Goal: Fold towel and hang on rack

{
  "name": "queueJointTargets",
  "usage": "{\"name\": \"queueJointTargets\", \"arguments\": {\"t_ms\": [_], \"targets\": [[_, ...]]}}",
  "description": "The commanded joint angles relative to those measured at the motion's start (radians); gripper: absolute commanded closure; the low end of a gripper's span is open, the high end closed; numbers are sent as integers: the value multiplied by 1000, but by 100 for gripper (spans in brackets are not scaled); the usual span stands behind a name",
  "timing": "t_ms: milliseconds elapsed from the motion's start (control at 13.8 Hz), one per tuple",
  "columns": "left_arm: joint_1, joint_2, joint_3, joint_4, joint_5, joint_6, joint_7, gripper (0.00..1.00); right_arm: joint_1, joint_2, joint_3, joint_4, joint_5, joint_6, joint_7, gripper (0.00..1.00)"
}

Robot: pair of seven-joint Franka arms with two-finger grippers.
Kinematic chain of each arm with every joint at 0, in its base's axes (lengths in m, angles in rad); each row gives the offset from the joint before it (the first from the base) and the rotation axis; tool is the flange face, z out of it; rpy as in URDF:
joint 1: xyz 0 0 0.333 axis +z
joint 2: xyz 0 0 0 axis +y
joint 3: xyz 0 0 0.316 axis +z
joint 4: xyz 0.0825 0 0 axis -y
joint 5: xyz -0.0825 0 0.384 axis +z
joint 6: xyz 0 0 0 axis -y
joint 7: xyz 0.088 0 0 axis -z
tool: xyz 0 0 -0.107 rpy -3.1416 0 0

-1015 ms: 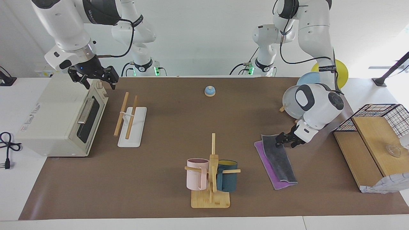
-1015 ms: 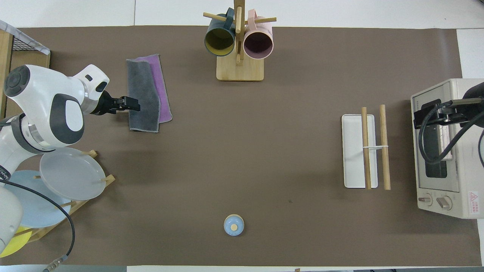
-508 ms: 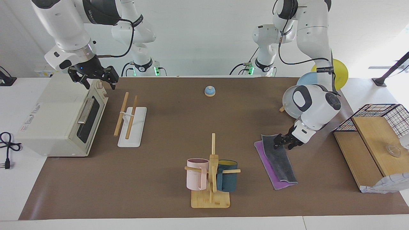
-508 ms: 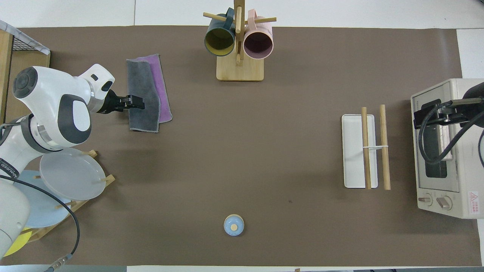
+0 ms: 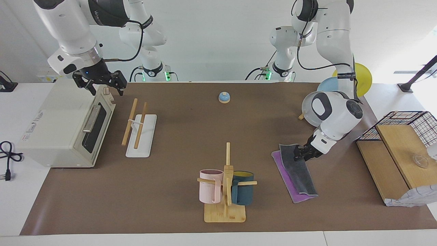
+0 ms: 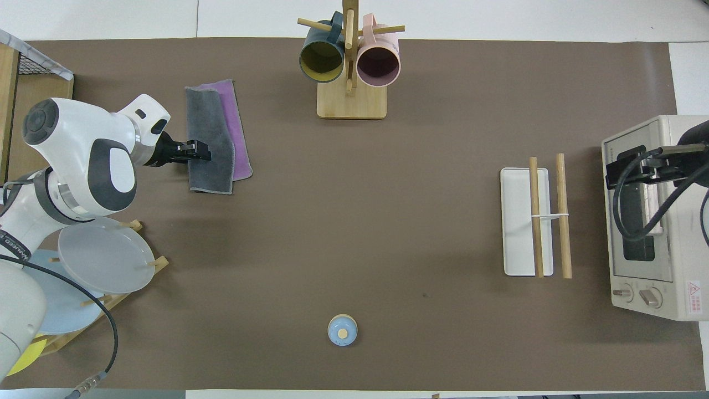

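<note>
One towel [image 5: 296, 171], one rack [image 5: 139, 129], two mugs; left hand [image 5: 299, 153] is closing on the towel's edge, right hand [image 5: 101, 83] open.

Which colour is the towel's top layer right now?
Dark grey, over a purple layer on the towel; clearest in the overhead view.

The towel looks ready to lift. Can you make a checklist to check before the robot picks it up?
1. Towel folded in half, grey face over purple: ok.
2. Left tool at the towel's long edge, toward the left arm's end of the table: ok.
3. Left tool actually pinching the cloth: cannot tell.
4. Rack upright, both rods bare: ok.
5. Right tool open, waiting over the toaster oven: ok.
6. Mug stand beside the towel, not touching it: ok.
</note>
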Motion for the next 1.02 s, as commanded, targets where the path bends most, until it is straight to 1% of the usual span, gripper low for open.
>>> {"name": "queueJointTargets", "arguments": {"t_ms": [0, 73, 363, 508, 653, 798, 870, 943], "targets": [[-16, 12, 7, 1, -24, 16, 12, 95, -14, -10, 7, -4, 12, -14, -23, 0], [-13, 12, 7, 1, -24, 14, 11, 100, -16, -10, 7, -4, 12, -14, -23, 0], [-2, 11, 7, 24, -36, -18, 0, 100, -16, -10, 7, -4, 12, -11, -21, 0], [0, 3, 10, 85, -87, -107, -26, 100, 0, -10, 16, -4, 11, 26, -21, 0], [0, -1, 13, 176, -75, -223, -136, 100, 1, -8, 20, -4, 12, 25, -26, 0], [-6, -20, 15, 225, -71, -301, -246, 100, 3, -17, 21, -25, 12, 31, -52, 0], [-13, -27, 15, 244, -62, -331, -308, 100, 1, -19, 21, -30, 27, 38, -61, 0], [-16, -41, 10, 265, -59, -363, -381, 100, 1, -19, 20, -30, 90, 55, -53, 0]]}}
